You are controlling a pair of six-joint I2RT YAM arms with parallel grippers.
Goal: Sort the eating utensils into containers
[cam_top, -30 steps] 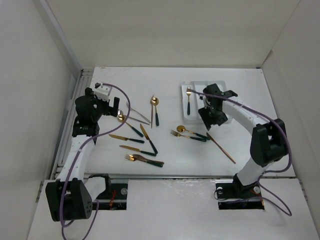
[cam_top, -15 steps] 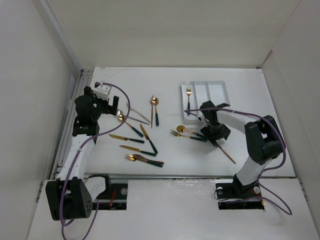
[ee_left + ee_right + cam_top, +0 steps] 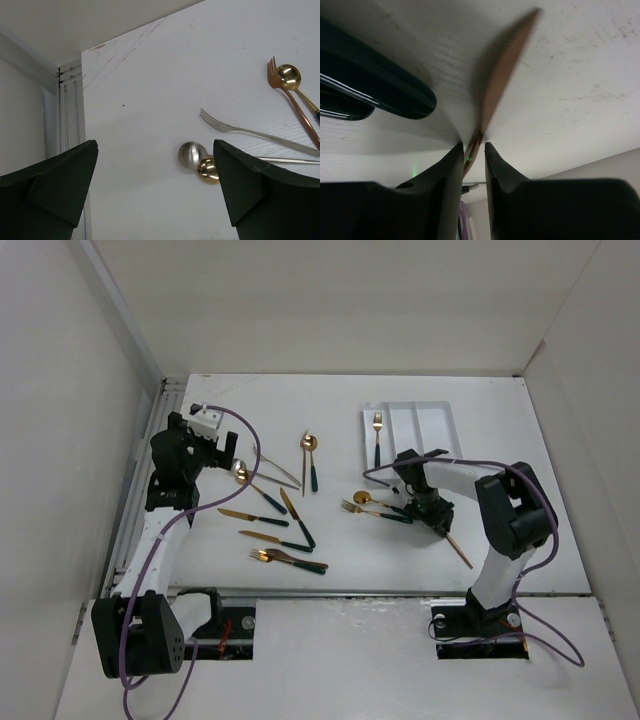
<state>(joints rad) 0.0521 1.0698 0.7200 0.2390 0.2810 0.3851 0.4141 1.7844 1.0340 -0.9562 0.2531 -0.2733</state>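
Looks like a robotics lab test cell to me. Everything's built around one white table [image 3: 330,410]. Plain white panels [image 3: 340,300] box it in at the back and on both sides, and an aluminium rail [image 3: 125,550] runs along its left edge. A left arm [image 3: 165,470] and a right arm [image 3: 500,510] are mounted at its near edge, with purple cables [image 3: 250,432] looping off them. Gold cutlery [image 3: 297,518] just lies loose on the tabletop near a white plastic tray [image 3: 430,425].
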